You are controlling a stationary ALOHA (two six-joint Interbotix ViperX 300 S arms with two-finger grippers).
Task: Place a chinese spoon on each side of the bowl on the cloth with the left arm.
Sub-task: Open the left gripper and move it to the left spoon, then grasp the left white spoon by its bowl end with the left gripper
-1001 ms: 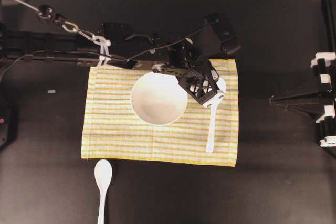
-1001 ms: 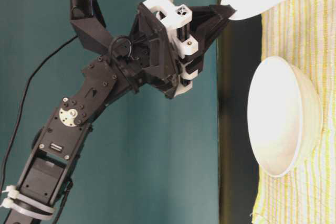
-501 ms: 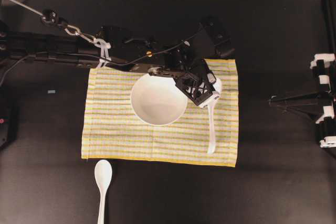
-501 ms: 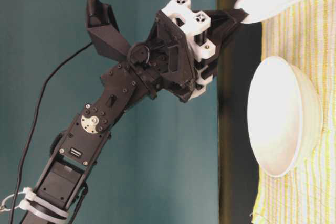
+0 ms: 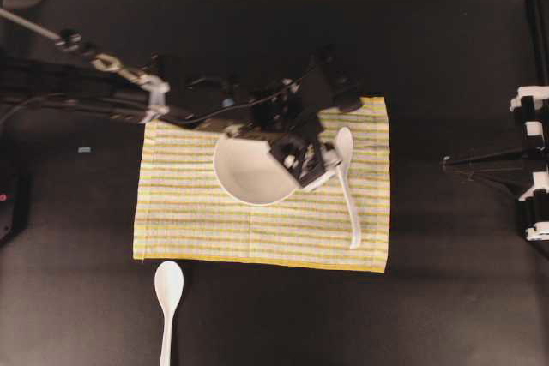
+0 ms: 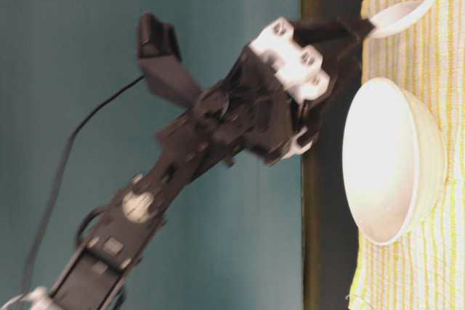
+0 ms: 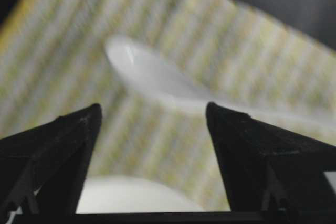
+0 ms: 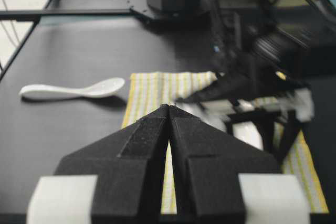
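The white bowl (image 5: 244, 179) sits mid-cloth on the striped yellow cloth (image 5: 257, 233). One white chinese spoon (image 5: 346, 179) is tipped on its side over the cloth just right of the bowl, scoop end at the far side. My left gripper (image 5: 319, 163) hovers over the bowl's right rim, open, with nothing between its fingers. In the left wrist view the spoon (image 7: 152, 72) lies beyond the open gripper (image 7: 152, 109), with the bowl's rim (image 7: 131, 195) below. A second spoon (image 5: 168, 293) rests on the bare table in front of the cloth's near left corner. My right gripper (image 8: 169, 107) is shut and empty.
The left arm (image 5: 120, 96) stretches from the left edge across the cloth's far side. The right arm (image 5: 506, 160) stays parked at the table's right edge. In the table-level view one of the gripper's fingertips overlaps the edge of the spoon's scoop.
The left gripper went from shut on the spoon's scoop end to open. The spoon came free and tipped on its side, and the gripper drew back left over the bowl's rim.
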